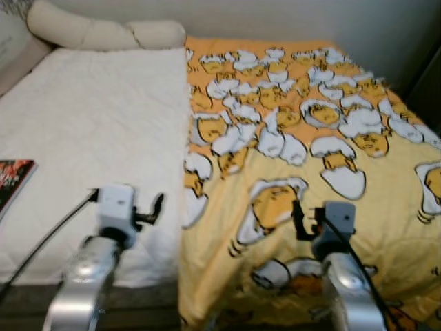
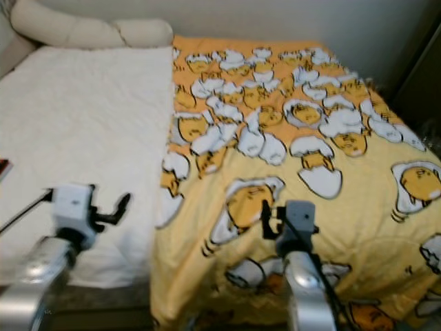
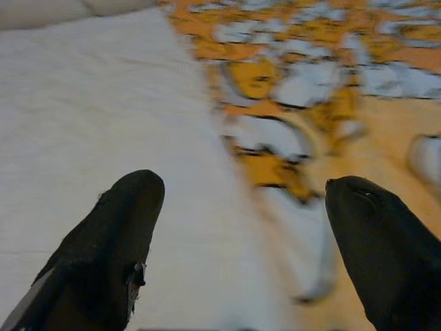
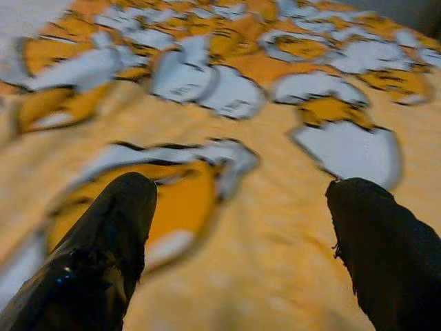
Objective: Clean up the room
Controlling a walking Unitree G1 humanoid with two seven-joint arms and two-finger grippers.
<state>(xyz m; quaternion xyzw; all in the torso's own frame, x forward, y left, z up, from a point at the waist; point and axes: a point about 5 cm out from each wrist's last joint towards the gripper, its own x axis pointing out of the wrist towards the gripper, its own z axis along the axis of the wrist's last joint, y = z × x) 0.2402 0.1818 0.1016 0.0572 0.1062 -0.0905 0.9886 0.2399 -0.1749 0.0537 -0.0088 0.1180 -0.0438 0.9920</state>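
A yellow blanket (image 1: 310, 131) printed with white and orange egg cartoons covers the right half of the bed, its left edge lying along the middle. The left half is bare white mattress cover (image 1: 96, 124). My left gripper (image 1: 156, 207) hovers over the white cover near the blanket's edge, open and holding nothing; the left wrist view shows its fingers (image 3: 117, 234) spread above that edge. My right gripper (image 1: 298, 215) hovers over the near part of the blanket, open and empty, and in the right wrist view its fingers (image 4: 110, 227) frame an egg print.
Cream pillows (image 1: 103, 31) lie across the head of the bed against the wall. A red and black book (image 1: 12, 181) rests at the bed's left edge. A dark piece of furniture (image 1: 427, 89) stands at the far right. The bed's near edge drops to a dark floor (image 1: 138, 307).
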